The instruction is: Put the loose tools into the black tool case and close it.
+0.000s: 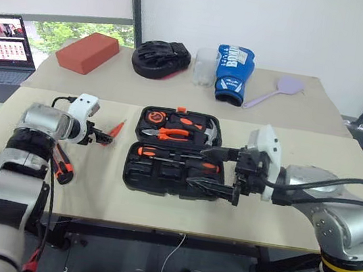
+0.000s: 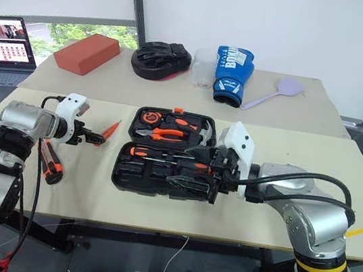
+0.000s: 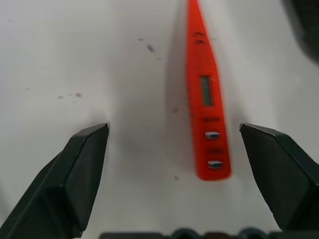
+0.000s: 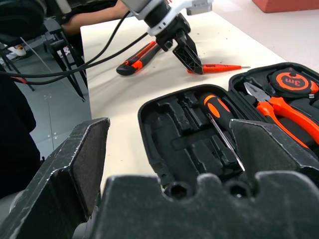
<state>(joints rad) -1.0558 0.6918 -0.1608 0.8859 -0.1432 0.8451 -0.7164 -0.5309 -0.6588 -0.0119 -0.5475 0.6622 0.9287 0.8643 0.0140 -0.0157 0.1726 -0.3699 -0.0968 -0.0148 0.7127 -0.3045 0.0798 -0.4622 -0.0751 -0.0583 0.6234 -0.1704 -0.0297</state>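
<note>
- The left gripper (image 1: 104, 137) hangs over the near table (image 1: 224, 214) with its two black fingers (image 3: 82, 164) spread wide and the slim orange tester screwdriver (image 3: 206, 94) between them; it lies flat just inside one finger, touching neither.
- In the head view that tester (image 1: 117, 128) sits in the open strip between the left gripper and the left wall of the black tool case (image 1: 161, 177), tip pointing away from the robot.
- The left forearm reaches forward and angles downward, wrist bent toward the case; an orange-and-black utility knife (image 1: 62, 167) lies beside it, near the table's left edge.
- The right gripper (image 1: 214, 170) hovers over the right end of the case's near half, jaws fully apart and empty, pointing leftward almost level, forearm coming in from the right.
- The case lies open and flat mid-table: two black-and-orange screwdrivers are seated in the near half, the slots beside them empty; the far half holds orange-handled pliers (image 1: 171, 133), a tape measure (image 1: 153, 115) and a hammer (image 1: 210, 135).
- Bare tabletop runs along the near edge in front of the case and to its right.
- The far table carries a red brick (image 1: 88, 51), a black boxing mitt (image 1: 160, 57), a clear cup (image 1: 205, 67), a blue boxing glove (image 1: 233, 73) and a lilac spatula (image 1: 277, 91); a laptop (image 1: 3, 48) stands at far left.
</note>
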